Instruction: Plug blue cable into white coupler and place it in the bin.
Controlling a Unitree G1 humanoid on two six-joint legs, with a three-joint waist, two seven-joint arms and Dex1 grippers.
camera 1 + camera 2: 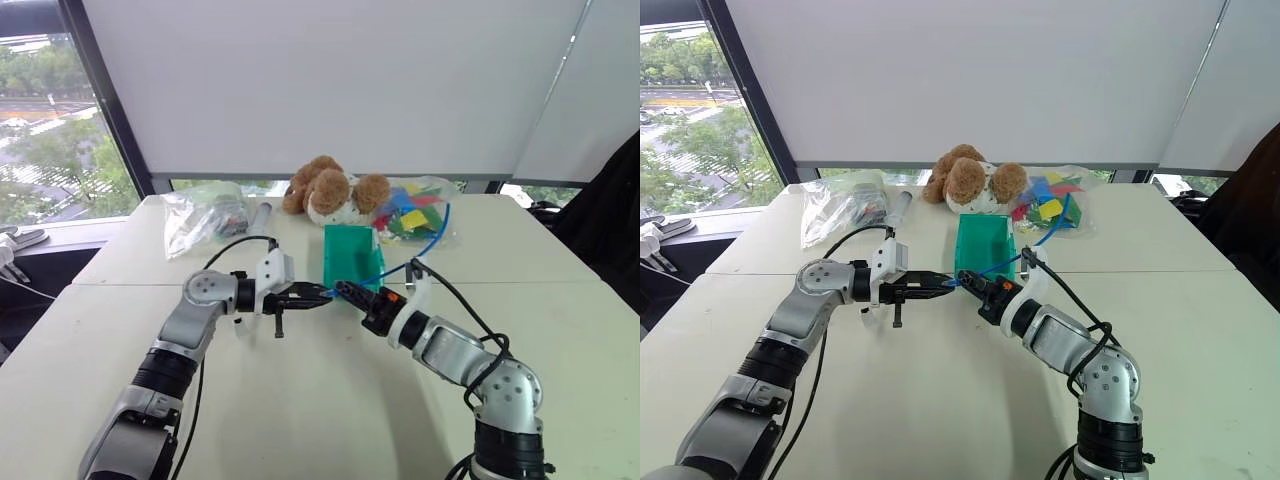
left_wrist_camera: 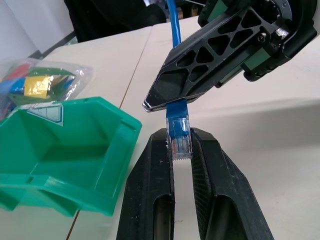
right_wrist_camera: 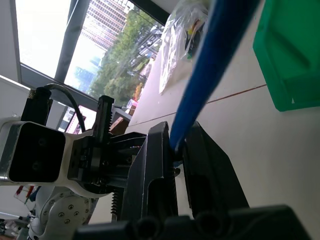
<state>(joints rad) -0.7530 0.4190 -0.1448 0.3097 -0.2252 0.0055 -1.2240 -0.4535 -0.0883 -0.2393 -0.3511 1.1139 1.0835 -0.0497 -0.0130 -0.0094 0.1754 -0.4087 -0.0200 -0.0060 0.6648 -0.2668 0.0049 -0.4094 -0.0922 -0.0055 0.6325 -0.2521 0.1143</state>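
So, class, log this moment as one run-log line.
right tool: shut on blue cable | left tool: shut on cable's plug | both: over table, near green bin

Office: white table point(image 1: 330, 400), city-view window point(image 1: 50, 140)

A thin blue cable point(image 2: 173, 40) is recorded, its plug translucent blue. The open plastic bin point(image 2: 122, 150) is solid green. The left tool point(image 2: 180, 137) and right tool point(image 3: 176, 137) are black. The desk point(image 1: 330, 400) is plain cream. The plush toy point(image 1: 328, 188) is brown and white.
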